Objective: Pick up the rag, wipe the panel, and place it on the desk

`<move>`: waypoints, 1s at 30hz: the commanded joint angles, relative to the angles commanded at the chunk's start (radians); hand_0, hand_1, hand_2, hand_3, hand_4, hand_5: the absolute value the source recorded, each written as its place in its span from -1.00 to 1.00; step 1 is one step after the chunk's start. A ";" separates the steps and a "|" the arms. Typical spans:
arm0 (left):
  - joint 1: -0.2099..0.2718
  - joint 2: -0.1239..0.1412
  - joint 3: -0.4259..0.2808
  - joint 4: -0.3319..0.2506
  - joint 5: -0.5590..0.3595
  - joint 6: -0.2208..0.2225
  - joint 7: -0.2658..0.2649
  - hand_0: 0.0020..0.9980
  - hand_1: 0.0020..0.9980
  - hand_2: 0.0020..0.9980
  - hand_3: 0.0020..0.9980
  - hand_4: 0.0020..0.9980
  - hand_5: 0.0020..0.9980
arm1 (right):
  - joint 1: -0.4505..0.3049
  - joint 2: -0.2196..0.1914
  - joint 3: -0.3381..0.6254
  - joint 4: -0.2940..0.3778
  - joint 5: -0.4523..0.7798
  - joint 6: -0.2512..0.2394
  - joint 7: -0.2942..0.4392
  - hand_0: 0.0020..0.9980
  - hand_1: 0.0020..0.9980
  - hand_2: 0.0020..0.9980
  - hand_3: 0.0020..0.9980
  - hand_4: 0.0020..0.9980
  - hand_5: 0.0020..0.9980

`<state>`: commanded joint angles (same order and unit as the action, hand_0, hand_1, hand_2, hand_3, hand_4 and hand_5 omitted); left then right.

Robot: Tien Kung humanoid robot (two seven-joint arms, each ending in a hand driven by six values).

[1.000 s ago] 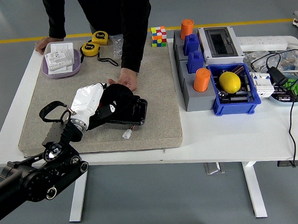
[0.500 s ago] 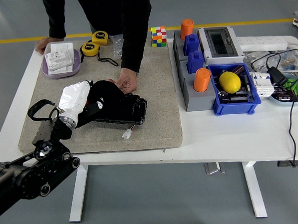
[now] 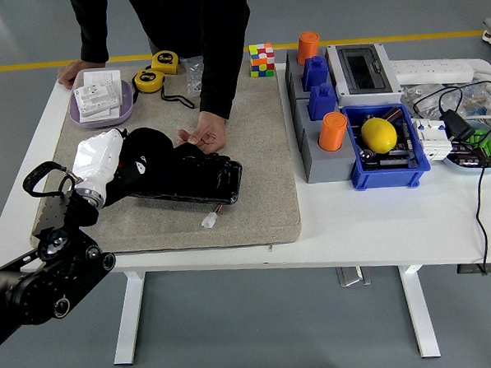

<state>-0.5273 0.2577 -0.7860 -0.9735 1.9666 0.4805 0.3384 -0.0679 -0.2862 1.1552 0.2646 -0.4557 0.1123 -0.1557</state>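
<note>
Desk: white, carries grey mat | Panel: black, flat on mat | Left hand: white-cased, fingers hidden under the cloth, closure cannot be told | Rag: black, bunched at panel's left end against left hand | Person's hand: resting on panel's far edge

A mat covers the table's left half. On it the panel lies near the front, with the rag over its left end and a person's hand at its far edge. A tray sits at the mat's far left corner, tape measures just right of it. A bin stands well to the mat's right.
</note>
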 joint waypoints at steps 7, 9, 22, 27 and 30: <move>0.007 -0.001 -0.041 0.017 0.021 0.005 0.001 -0.45 -0.68 0.01 -0.18 -0.86 -1.00 | -0.001 0.000 0.001 0.000 -0.001 0.001 0.000 0.48 0.25 0.39 0.24 1.00 0.14; 0.008 -0.001 -0.048 0.017 0.022 0.006 0.001 -0.46 -0.69 0.01 -0.19 -0.88 -1.00 | 0.000 0.000 0.002 0.000 -0.001 0.001 0.000 0.48 0.25 0.39 0.24 1.00 0.14; -0.005 -0.013 0.032 0.009 0.003 0.004 0.004 -0.46 -0.69 0.01 -0.19 -0.87 -1.00 | 0.004 -0.001 -0.001 -0.001 0.004 0.001 0.002 0.48 0.25 0.39 0.24 1.00 0.15; -0.022 -0.022 0.089 -0.011 -0.009 0.002 0.009 -0.46 -0.69 0.01 -0.19 -0.87 -1.00 | 0.005 -0.002 -0.003 -0.003 0.003 0.004 0.002 0.48 0.25 0.39 0.24 1.00 0.15; -0.035 -0.027 0.133 -0.034 -0.016 0.000 0.013 -0.46 -0.69 0.01 -0.19 -0.87 -1.00 | 0.005 -0.002 -0.004 -0.003 0.002 0.005 0.002 0.48 0.25 0.39 0.24 1.00 0.15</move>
<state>-0.5628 0.2307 -0.6533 -1.0076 1.9504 0.4808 0.3517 -0.0631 -0.2881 1.1514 0.2614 -0.4533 0.1174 -0.1539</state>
